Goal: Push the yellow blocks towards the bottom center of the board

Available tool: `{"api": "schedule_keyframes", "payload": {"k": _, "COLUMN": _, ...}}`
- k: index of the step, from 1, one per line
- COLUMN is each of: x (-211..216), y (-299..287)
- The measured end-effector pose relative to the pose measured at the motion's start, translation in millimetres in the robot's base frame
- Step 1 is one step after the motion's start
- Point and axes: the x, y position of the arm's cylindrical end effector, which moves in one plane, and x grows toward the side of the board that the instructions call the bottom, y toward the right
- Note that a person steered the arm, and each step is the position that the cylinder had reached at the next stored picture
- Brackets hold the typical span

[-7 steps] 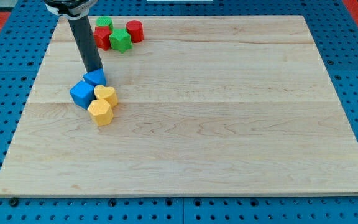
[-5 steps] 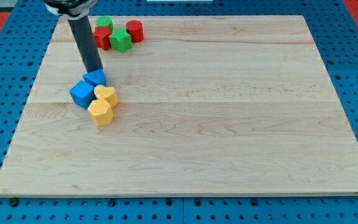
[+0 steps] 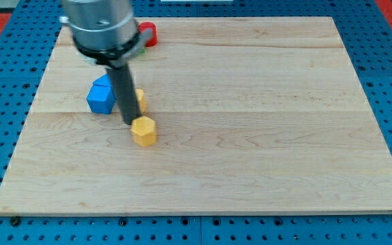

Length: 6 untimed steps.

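My tip [image 3: 130, 123] rests on the board just left of a yellow hexagonal block [image 3: 143, 131], touching or nearly touching its upper left side. A second yellow block [image 3: 140, 100] sits just above, mostly hidden behind the rod; its shape cannot be made out. Two blue blocks stand left of the rod: a blue cube [image 3: 100, 100] and a smaller blue block [image 3: 103, 82] behind it.
The arm's body hides most of the cluster at the view's top left; a red cylinder [image 3: 148, 33] shows beside it and a green block's edge [image 3: 140, 47] peeks out. The wooden board [image 3: 264, 136] lies on a blue pegboard surface.
The rod has swung from above the blue blocks to the right side of them. The yellow hexagonal block has moved right and down. The other yellow block shifted right. The blue blocks moved slightly right.
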Motion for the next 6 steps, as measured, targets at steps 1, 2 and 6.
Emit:
{"api": "schedule_keyframes", "payload": {"k": 1, "x": 29.6, "y": 16.0}}
{"api": "schedule_keyframes", "payload": {"k": 2, "x": 28.1, "y": 45.1}}
{"api": "schedule_keyframes", "payload": {"k": 6, "x": -75.8, "y": -41.2}}
